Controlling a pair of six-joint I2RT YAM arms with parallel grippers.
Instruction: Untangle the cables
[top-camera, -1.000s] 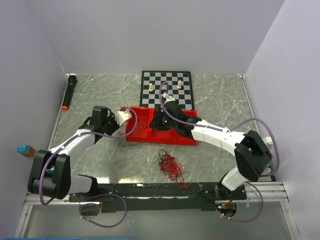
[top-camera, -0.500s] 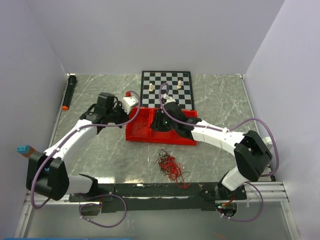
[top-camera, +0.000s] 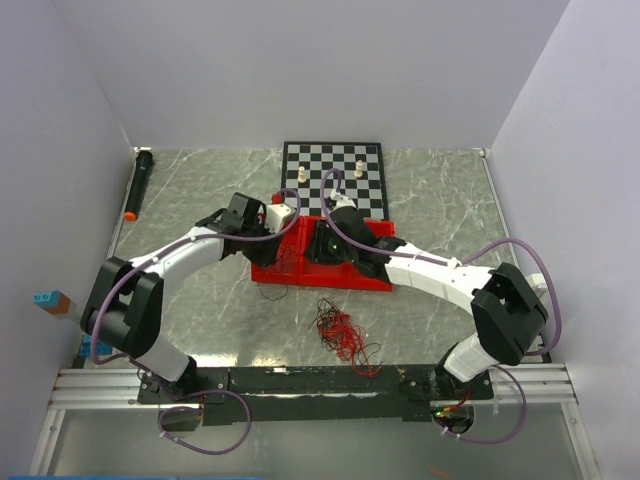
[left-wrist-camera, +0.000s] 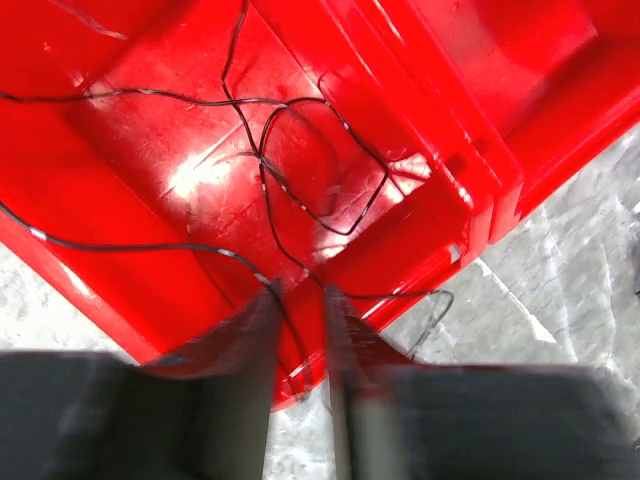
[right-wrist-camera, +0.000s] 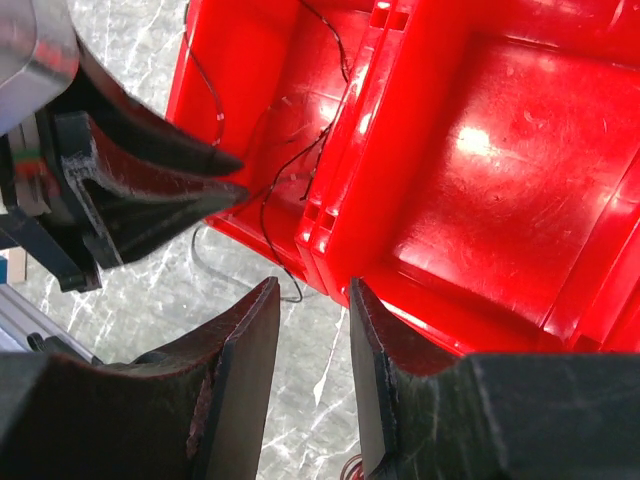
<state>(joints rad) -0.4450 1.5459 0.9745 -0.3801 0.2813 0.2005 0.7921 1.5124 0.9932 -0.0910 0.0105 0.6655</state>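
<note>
The cables show in two places. A tangled bundle of red and dark wires (top-camera: 340, 335) lies on the marble table in front of the red tray (top-camera: 275, 262). One thin black wire (left-wrist-camera: 290, 180) loops over the floor of the tray's left compartment and hangs over its near rim. My left gripper (left-wrist-camera: 300, 295) hovers over that rim with a narrow gap between its fingers, and the black wire runs down along the inner edge of one finger. My right gripper (right-wrist-camera: 312, 290) stands open over the tray's (right-wrist-camera: 500, 150) near edge, with nothing between its fingers.
A chessboard (top-camera: 332, 175) with two pale pieces lies behind the tray. A black marker with an orange tip (top-camera: 138, 185) lies along the left wall. A small blue block (top-camera: 45, 298) sits at the far left. Walls close in the left, back and right.
My left arm has swung right, from beside the tray to over its left compartment, and its jaws have parted a little. The right arm and the bundle have not moved.
</note>
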